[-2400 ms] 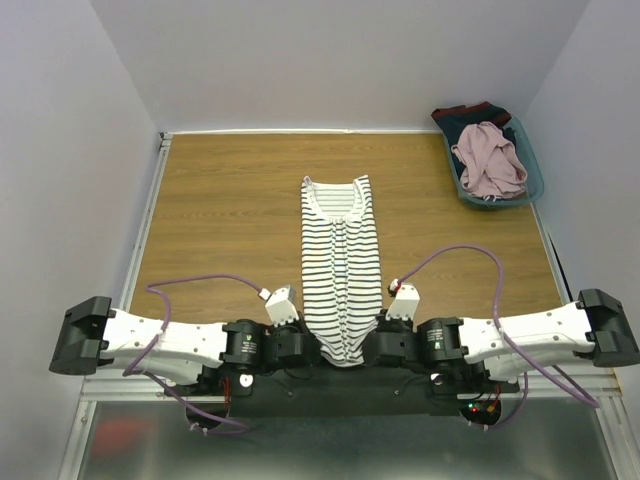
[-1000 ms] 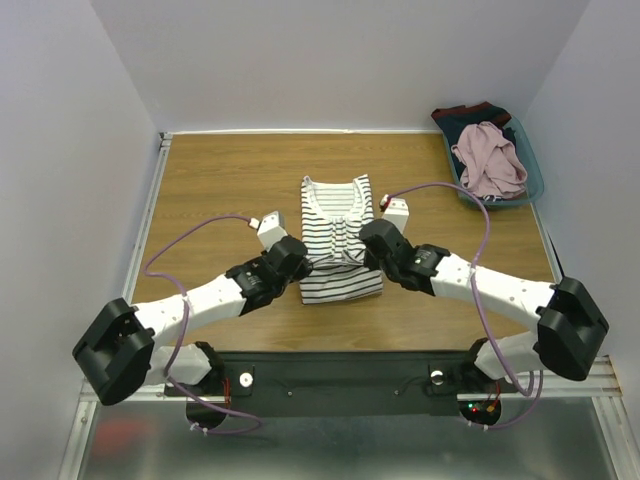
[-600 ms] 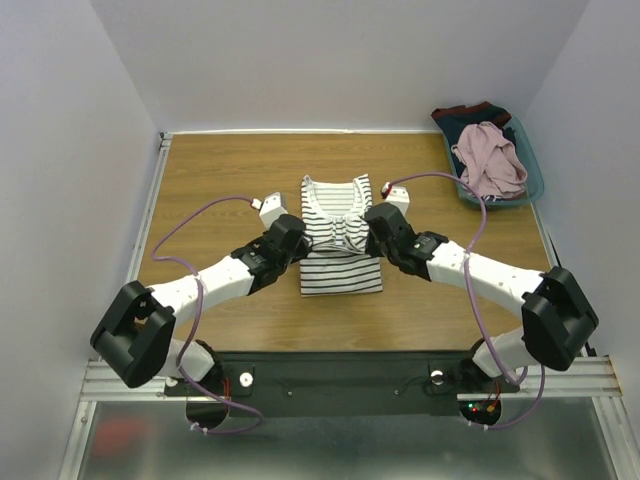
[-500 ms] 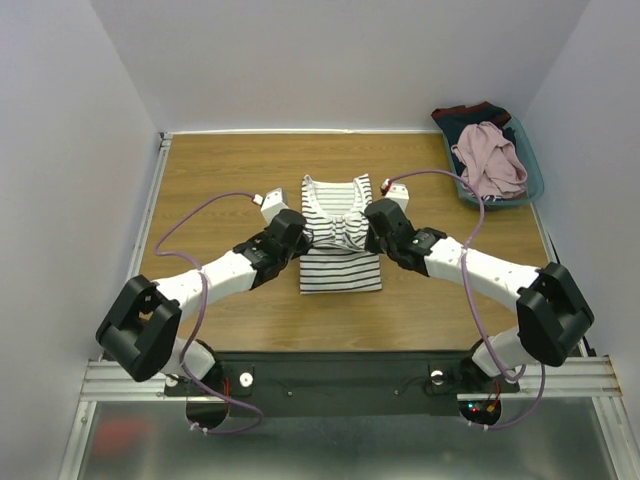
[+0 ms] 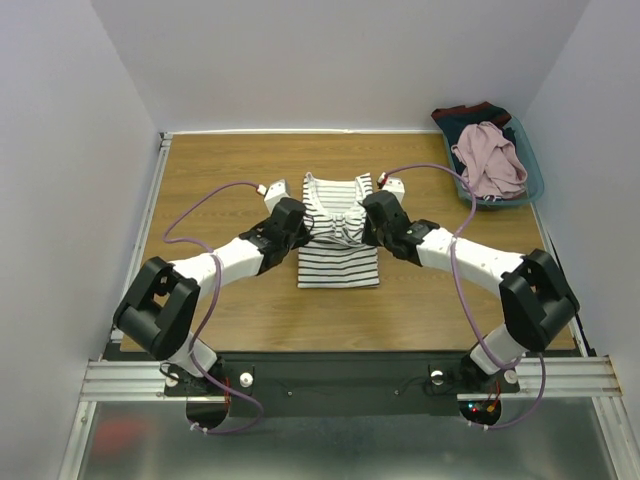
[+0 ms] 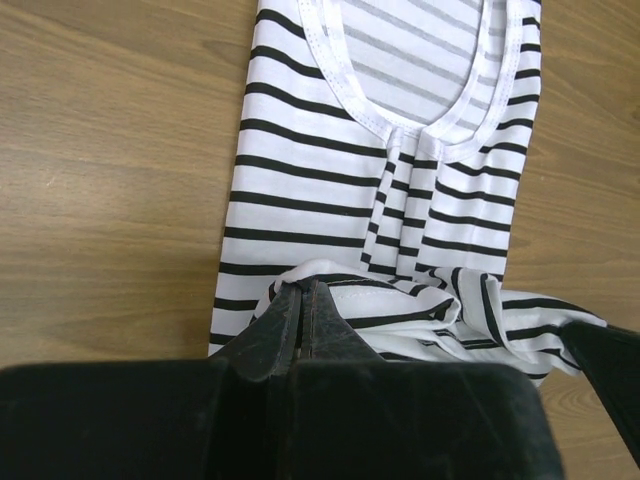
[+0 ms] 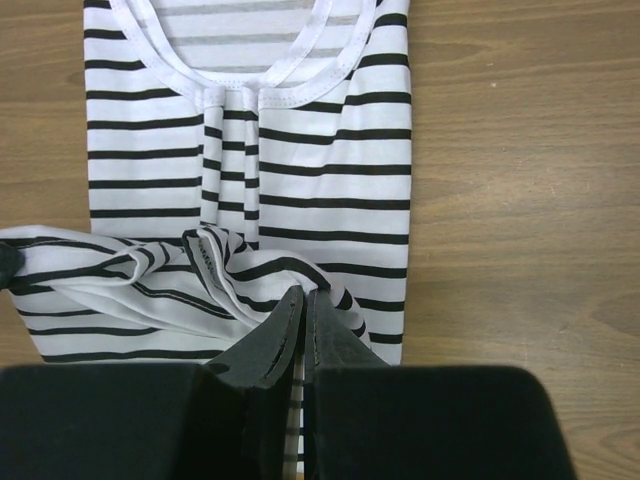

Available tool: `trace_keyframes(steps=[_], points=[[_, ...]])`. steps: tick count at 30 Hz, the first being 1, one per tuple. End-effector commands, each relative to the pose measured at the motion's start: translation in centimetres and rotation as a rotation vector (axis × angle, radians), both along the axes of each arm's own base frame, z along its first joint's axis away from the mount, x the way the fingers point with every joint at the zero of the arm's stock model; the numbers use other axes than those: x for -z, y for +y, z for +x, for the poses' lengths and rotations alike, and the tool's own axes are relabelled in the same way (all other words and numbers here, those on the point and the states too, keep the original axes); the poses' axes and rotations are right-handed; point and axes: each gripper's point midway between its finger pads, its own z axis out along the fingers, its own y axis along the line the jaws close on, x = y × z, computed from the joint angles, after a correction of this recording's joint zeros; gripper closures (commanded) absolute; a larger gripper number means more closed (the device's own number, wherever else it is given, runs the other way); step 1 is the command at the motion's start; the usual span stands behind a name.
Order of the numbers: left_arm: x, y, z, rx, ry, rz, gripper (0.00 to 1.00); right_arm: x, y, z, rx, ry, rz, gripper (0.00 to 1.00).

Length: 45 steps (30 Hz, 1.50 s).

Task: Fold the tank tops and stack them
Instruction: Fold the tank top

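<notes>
Nearest arms, at table [image 5: 220, 180] centre: left gripper [image 6: 305, 292] and right gripper [image 7: 303, 296] both clamped on hem of striped tank top [image 6: 320, 170], held above upper half; cloth slack between them; uneven release risks skewed, bunched fold; farther right, pink tank top [image 5: 488, 160] heaped in bin [image 5: 530, 192], unfolded.

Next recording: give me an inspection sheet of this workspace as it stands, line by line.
Surface: wooden table, no marks seen.
Job's things: striped tank top at centre, lower part doubled toward the neckline, hem bunched; pink tank top crumpled in the teal bin, not yet folded.
Clutter: dark clothing at the bin's far end.
Grippers: left pincer and right pincer both shut on the striped tank top's bunched hem, one at each side.
Cables: purple cables loop over the table beside each arm.
Surroundings: white walls on three sides; metal rail at the near edge.
</notes>
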Motion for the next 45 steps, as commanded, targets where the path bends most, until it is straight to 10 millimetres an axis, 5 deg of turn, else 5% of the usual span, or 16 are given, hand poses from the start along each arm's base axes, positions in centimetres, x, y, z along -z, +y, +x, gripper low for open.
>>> trace_keyframes(steps=[1, 11, 14, 15, 19, 22, 29, 33, 36, 39, 45], points=[[-3.1, -1.1, 2.2, 0.018, -0.081, -0.034, 1.00, -2.8, 1.0, 2.3, 0.001, -0.083, 0.055, 1.00], [-3.4, -1.9, 4.0, 0.039, -0.087, -0.032, 0.99, -2.4, 0.4, 3.4, 0.022, -0.077, 0.054, 0.99], [-2.7, -2.0, 4.5, 0.049, -0.079, -0.026, 0.87, -2.1, 0.1, 3.5, 0.034, -0.072, 0.053, 0.90], [-3.0, -2.1, 4.8, 0.056, -0.091, -0.035, 0.75, -1.9, 0.0, 3.5, 0.039, -0.068, 0.049, 0.83], [-4.7, -2.2, 6.0, 0.072, -0.140, -0.050, 0.55, -2.1, -0.3, 4.0, 0.062, -0.076, 0.046, 0.39], [-6.2, -1.7, 6.5, 0.062, -0.167, -0.055, 0.47, -3.1, -0.3, 4.7, 0.063, -0.102, 0.036, 0.24], [-8.6, -0.6, 5.9, 0.052, -0.210, -0.050, 0.46, -4.6, -0.3, 4.7, 0.046, -0.123, 0.049, 0.22], [-7.2, 0.0, 4.1, 0.038, -0.151, -0.081, 0.51, -4.2, 0.1, 3.0, 0.008, -0.085, 0.079, 0.25], [-3.2, 1.3, 0.7, 0.012, -0.064, -0.084, 0.52, -3.3, -0.8, 0.8, 0.018, -0.055, 0.091, 0.25], [-2.4, 1.8, -1.9, 0.004, -0.049, -0.139, 0.49, -0.8, -1.9, -2.0, 0.023, 0.005, 0.106, 0.28], [2.9, 3.6, -8.5, 0.014, 0.059, -0.187, 0.43, 2.5, -2.4, -7.6, 0.002, 0.104, 0.168, 0.35]])
